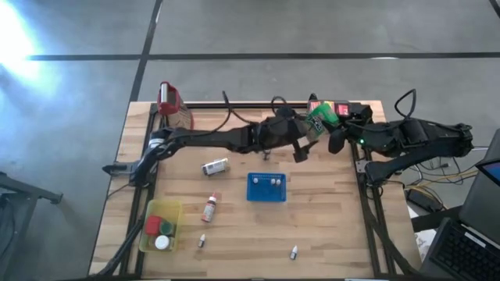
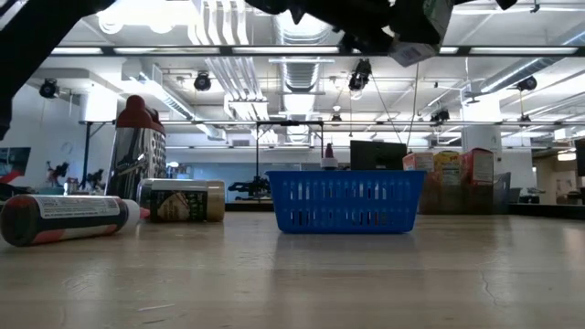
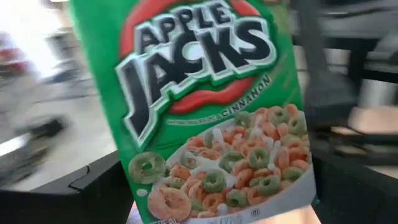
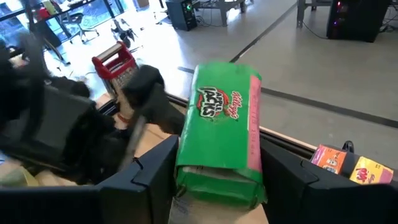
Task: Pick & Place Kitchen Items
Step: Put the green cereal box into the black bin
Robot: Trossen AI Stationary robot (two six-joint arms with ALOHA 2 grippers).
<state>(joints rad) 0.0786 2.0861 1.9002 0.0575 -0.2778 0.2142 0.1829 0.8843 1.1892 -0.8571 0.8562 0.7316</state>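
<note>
A green Apple Jacks cereal box [image 1: 319, 119] hangs above the table's far right part, between my two arms. My right gripper [image 4: 217, 186] comes from the right and is shut on it. My left gripper [image 3: 217, 202] reaches across from the left and is open. Its fingers [image 3: 81, 193] stand on either side of the box's lower part [image 3: 211, 180]. Whether they touch it I cannot tell. A red-capped bottle [image 1: 209, 208] and a round tin [image 1: 215, 166] lie on their sides on the table. My right gripper pinches the cereal box between its two fingers [image 4: 155, 174] at the box's near end [image 4: 217, 177], one finger on each narrow side. The fingers come roughly level from the table's right. The box sticks out past them, printed face up, clear of the table.
A blue perforated tray [image 1: 266, 188] with small bottles stands mid-table. A yellow tub [image 1: 160, 226] of round lids sits near left, and two tiny bottles [image 1: 201, 242] lie near the front. A red-topped grater [image 1: 172, 105] stands far left, and cartons [image 1: 340, 108] at far right.
</note>
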